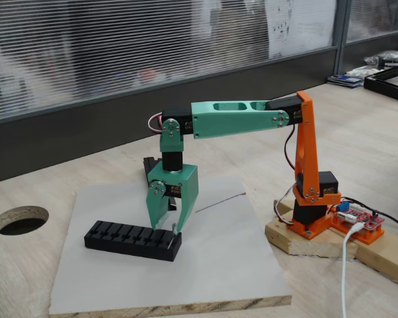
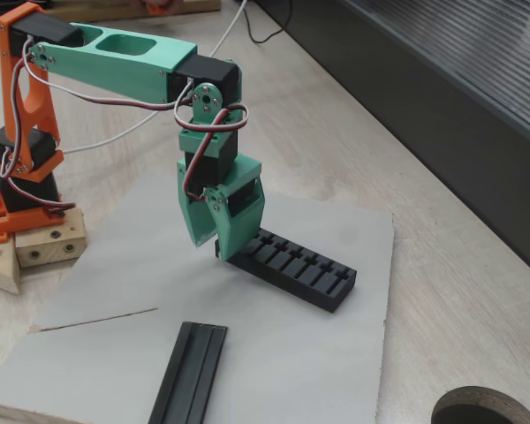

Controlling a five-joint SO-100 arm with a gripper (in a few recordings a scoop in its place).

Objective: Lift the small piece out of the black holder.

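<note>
Green fingers (image 1: pixel 167 224) point straight down over the right end of the black holder (image 1: pixel 129 239) in a fixed view, tips just above the last slots and slightly parted, nothing clearly between them. A thin pale sliver, the small piece (image 1: pixel 169 244), stands at that end face of the holder, right under the tips. The holder lies on a grey board (image 1: pixel 205 278) on the wooden surface (image 1: pixel 358 132). Near the board's back edge lies a black grooved rail (image 2: pixel 190 375).
</note>
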